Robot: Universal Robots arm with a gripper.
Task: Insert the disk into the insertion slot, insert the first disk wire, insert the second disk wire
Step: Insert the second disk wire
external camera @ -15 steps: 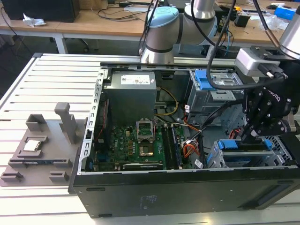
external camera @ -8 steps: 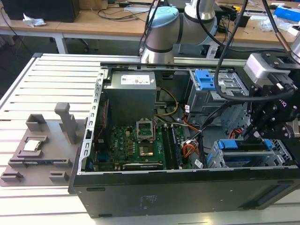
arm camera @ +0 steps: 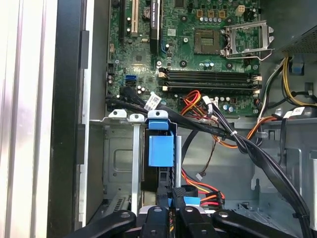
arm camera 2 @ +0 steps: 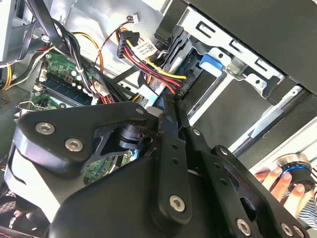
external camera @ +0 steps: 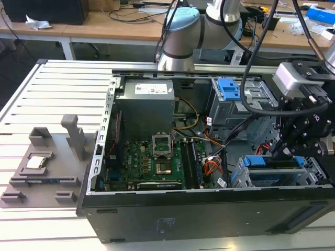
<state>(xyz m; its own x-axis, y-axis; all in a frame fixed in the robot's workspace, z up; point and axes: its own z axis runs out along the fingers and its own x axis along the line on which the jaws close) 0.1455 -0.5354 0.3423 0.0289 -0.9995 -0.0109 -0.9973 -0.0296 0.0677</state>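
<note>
One step looks done: the disk [external camera: 267, 161] sits inside the insertion slot [external camera: 243, 179], on the exterior view's right side of the open case [external camera: 172, 219], with its blue carrier tab poking out. The claw [arm camera: 168, 197] hangs right over that end, and in both wrist views its fingers are drawn narrow, nearly together. Looks to me like they're pinched on the black plug of the disk wire [arm camera 2: 154, 68], the red, yellow and black bundle. The plug is mostly hidden behind the tips though, so I wouldn't swear to it.

Handling-wise, the disk is a rigid, fairly heavy slab that won't like knocks. I'd only ever take it by the blue plastic frame, never by the label face. The wire is the opposite: light and floppy with some spring in it, so it'll want to twist away. Grab the hard plug body across its flat sides, not the strands. My guess is the plug is keyed and its contacts bend easily if it goes in crooked.

Somebody's hand [arm camera 2: 277, 182] is by a round knob [arm camera 2: 292, 171] off beside the case.
</note>
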